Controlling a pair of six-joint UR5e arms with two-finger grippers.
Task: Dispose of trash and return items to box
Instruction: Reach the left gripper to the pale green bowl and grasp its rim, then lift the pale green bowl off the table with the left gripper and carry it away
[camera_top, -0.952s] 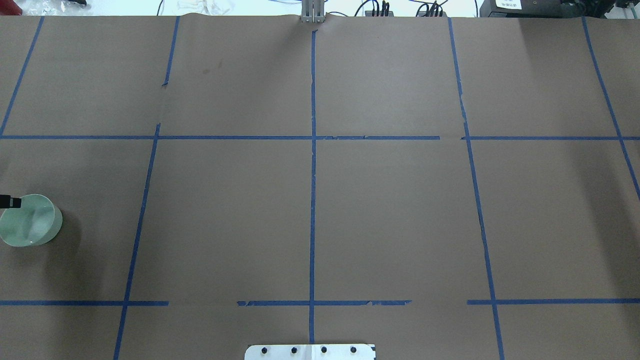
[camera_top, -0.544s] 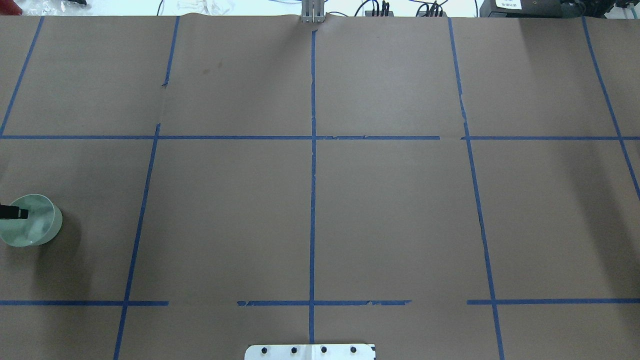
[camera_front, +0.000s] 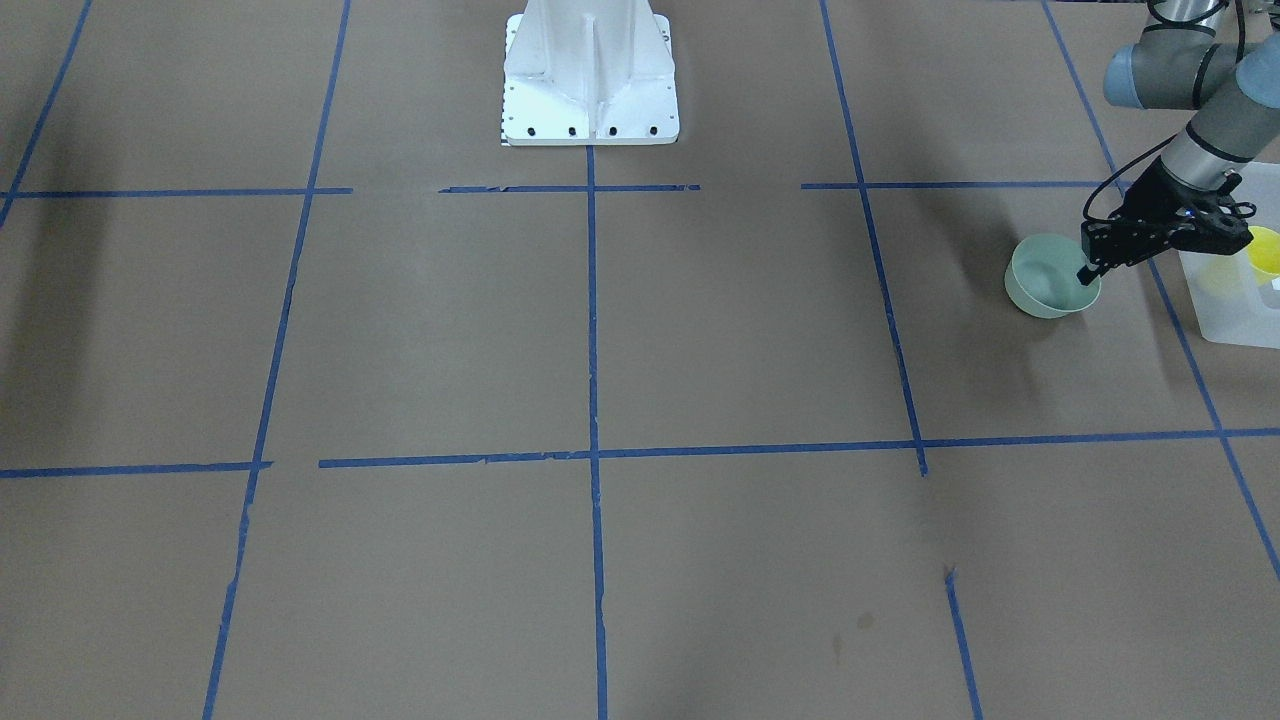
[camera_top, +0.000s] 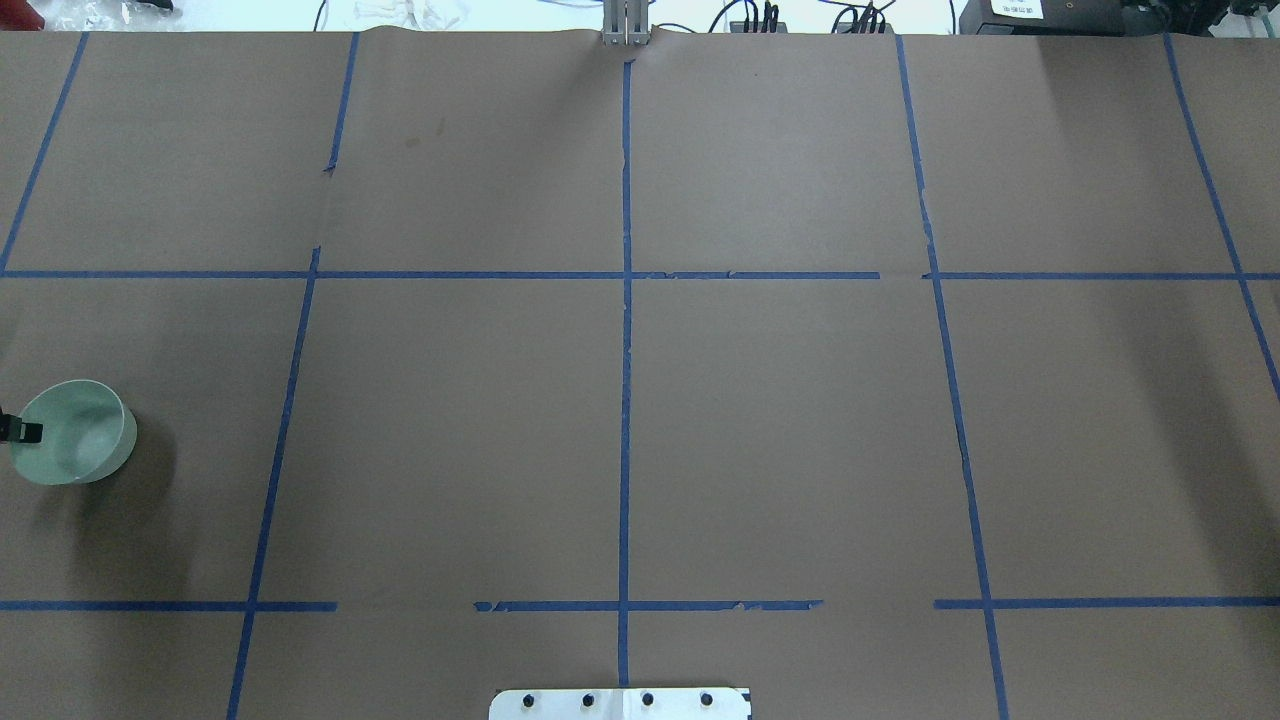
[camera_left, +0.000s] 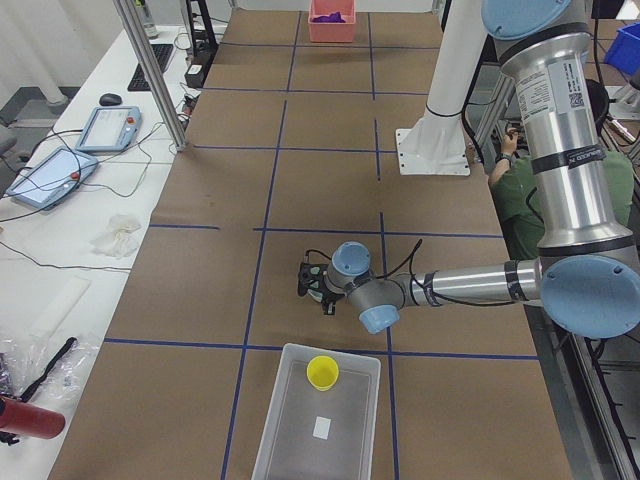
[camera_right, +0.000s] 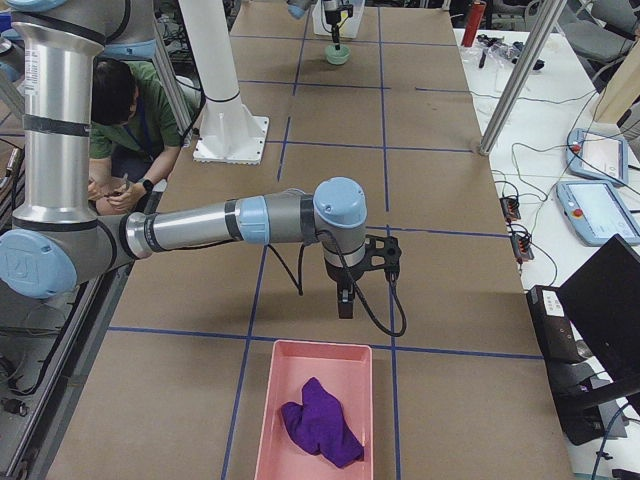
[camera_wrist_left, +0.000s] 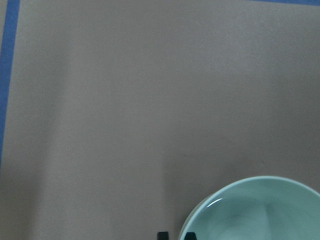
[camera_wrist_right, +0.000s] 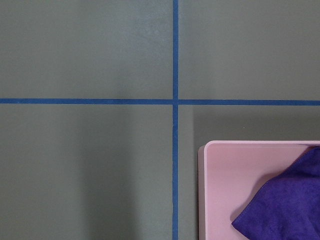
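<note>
The pale mint-green bowl (camera_front: 1045, 275) sits at the table's left end, also in the overhead view (camera_top: 75, 432) and the left wrist view (camera_wrist_left: 260, 215). My left gripper (camera_front: 1086, 274) is shut on the bowl's rim, with one finger inside and one outside. Its fingertips (camera_wrist_left: 162, 235) show at the bottom edge of the wrist view. The yellow cup (camera_left: 322, 372) stands inside the translucent box (camera_left: 290, 440), just beyond the bowl. My right gripper (camera_right: 345, 300) hangs above the table near a pink tray. I cannot tell whether it is open or shut.
A pink tray (camera_right: 275, 420) with a purple cloth (camera_right: 320, 420) lies at the table's right end, also in the right wrist view (camera_wrist_right: 220, 190). The robot's white base (camera_front: 590, 100) stands mid-table. Blue tape lines cross the brown paper.
The left gripper closed on the bowl's rim. The bowl shifted slightly and now shows its side wall, as if tipped or raised.
</note>
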